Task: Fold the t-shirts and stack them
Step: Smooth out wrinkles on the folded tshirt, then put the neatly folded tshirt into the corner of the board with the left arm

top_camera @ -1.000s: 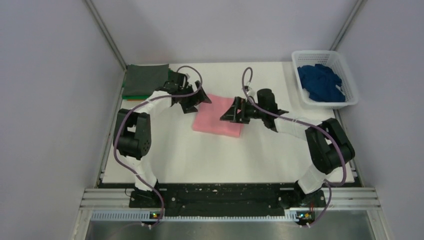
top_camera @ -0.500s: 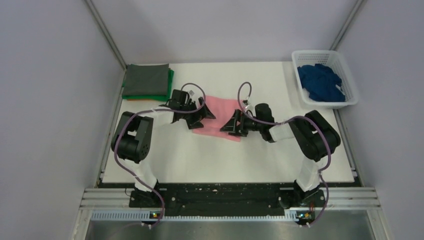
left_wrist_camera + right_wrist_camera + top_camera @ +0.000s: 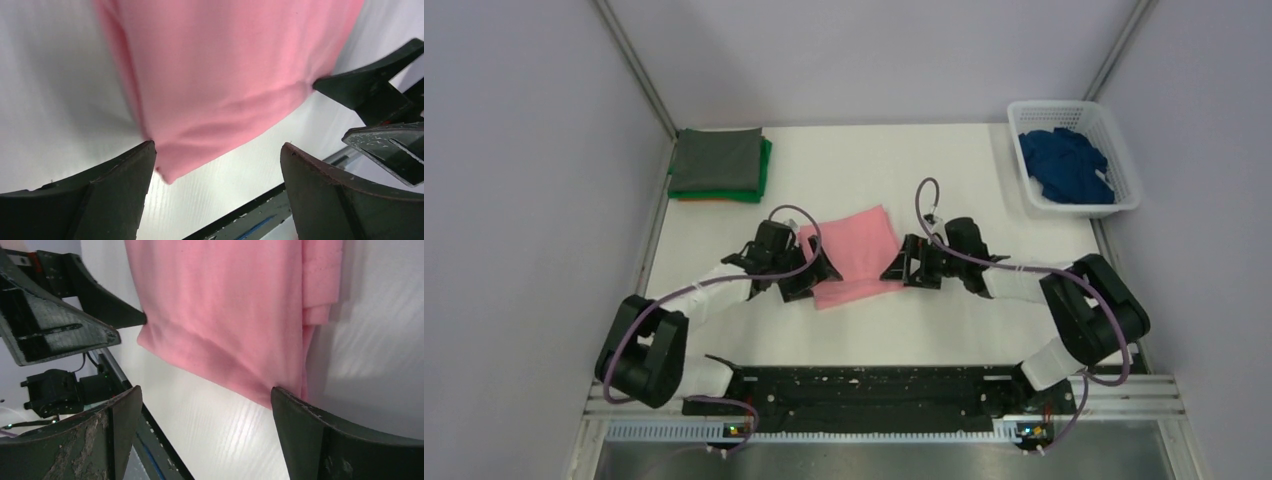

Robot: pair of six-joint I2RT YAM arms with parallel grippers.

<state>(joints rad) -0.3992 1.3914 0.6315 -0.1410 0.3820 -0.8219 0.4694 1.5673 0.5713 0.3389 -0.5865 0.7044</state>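
Both arms lie low over the tabletop [image 3: 944, 160], their bases at its near edge. The left elbow sits by the near left corner and the right elbow by the right edge, with the forearms converging toward the middle. The left gripper [image 3: 820, 268] points right and the right gripper [image 3: 898, 270] points left, facing each other but apart. The left fingers [image 3: 95, 200] and right fingers [image 3: 330, 440] are spread wide, clasping nothing.
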